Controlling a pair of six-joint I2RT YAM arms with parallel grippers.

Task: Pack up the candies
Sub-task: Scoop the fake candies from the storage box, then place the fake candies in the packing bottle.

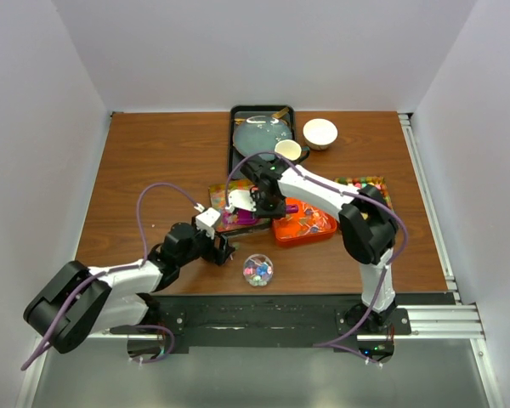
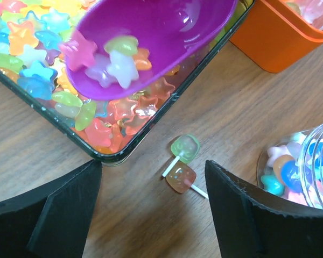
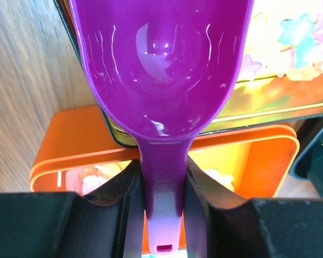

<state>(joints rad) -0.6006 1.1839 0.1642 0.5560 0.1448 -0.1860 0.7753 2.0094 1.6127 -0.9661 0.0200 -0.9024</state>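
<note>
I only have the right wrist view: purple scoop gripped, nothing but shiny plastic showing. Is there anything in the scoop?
Observer: Yes. The left wrist view shows several star candies in the scoop, above the tray.
Operator: Where is the jar?
Observer: The top view puts the jar close beside the left tool, with some candies inside.
Operator: Any strays?
Observer: Two stick candies lie on the table off the tray's corner, between the open left tool's fingers.
</note>
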